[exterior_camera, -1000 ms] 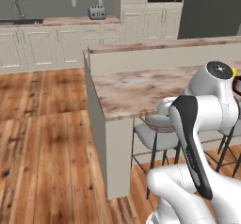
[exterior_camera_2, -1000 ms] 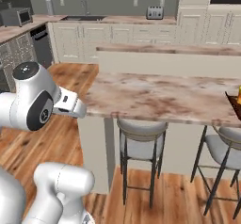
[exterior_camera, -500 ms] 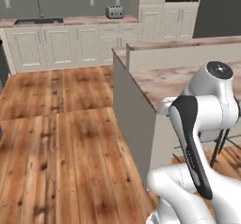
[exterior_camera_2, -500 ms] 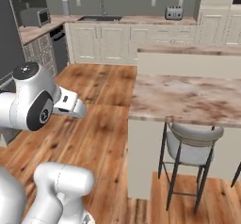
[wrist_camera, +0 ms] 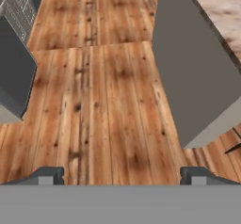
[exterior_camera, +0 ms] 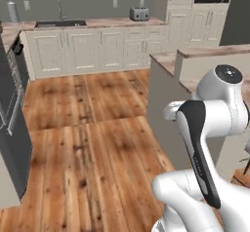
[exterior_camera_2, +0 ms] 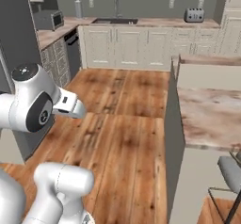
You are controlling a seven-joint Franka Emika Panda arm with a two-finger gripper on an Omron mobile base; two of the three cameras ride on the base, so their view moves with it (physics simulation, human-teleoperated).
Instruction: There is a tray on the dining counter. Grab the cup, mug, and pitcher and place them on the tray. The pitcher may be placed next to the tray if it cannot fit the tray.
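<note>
Pincer [wrist_camera: 122, 175] wide apart, dining counter [wrist_camera: 221, 11] upper right

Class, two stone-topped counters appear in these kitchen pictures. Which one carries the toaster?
The far counter over the white cabinets along the back wall, the one with the sink, carries the toaster. The nearer dining counter, beside the robot, has a stool tucked under it instead.
</note>
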